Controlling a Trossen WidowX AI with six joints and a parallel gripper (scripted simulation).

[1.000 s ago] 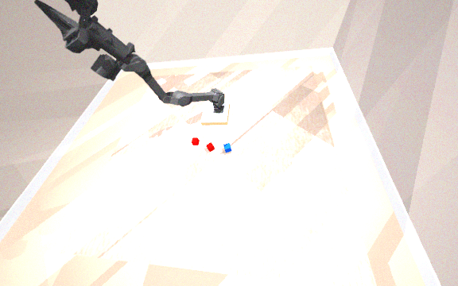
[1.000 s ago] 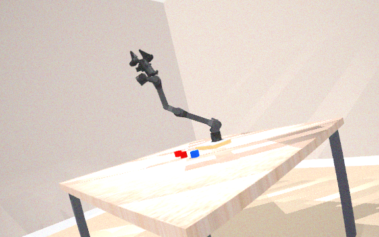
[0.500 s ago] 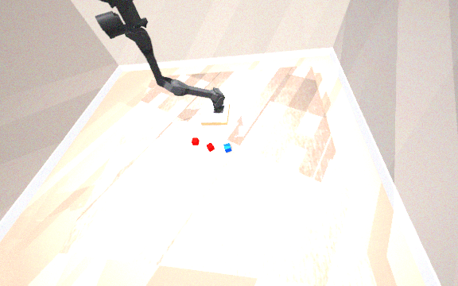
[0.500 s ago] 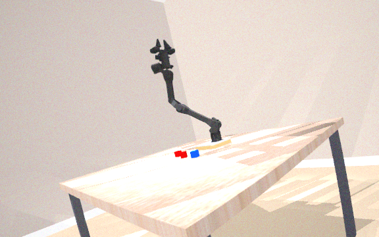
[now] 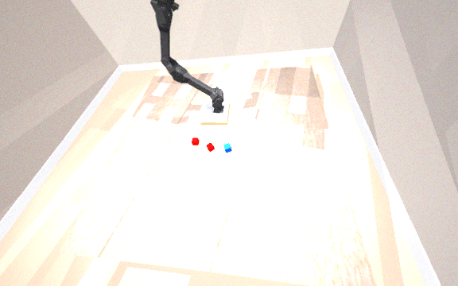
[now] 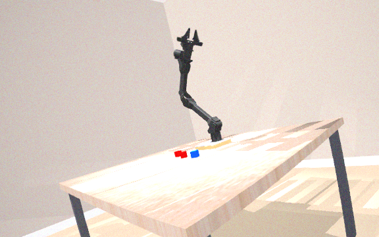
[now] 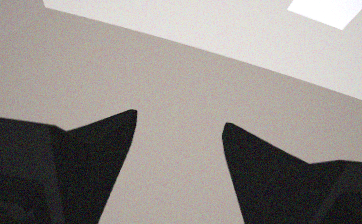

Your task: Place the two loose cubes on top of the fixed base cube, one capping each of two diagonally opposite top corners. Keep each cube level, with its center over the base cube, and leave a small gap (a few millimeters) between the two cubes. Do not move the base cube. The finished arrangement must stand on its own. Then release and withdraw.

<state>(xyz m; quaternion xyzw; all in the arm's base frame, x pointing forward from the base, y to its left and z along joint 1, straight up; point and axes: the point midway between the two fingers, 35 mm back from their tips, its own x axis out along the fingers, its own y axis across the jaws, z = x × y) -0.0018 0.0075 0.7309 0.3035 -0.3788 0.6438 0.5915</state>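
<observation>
My pincer (image 6: 189, 34) points upward at the top of my arm (image 6: 183, 82), high above the table (image 6: 275, 155); its two fingers stand partly apart, with nothing between them (in the wrist view only pale wall and ceiling show in the gap).

My arm rises from its mount at the far part of the table top, bends once low down, then runs nearly straight up.

The task's things all rest on the table top, in front of my mount and well apart from my pincer. In the top view they form a short row: one red cube (image 5: 195, 141) at the left, a second red cube (image 5: 210, 147) just beside it but apart from it, and the blue cube (image 5: 227, 148) at the right end, near the second red one and not touching it.

In the exterior view the two red cubes overlap as a single red patch, with the blue cube (image 6: 194, 153) just beside them. No cube sits on another.
</observation>
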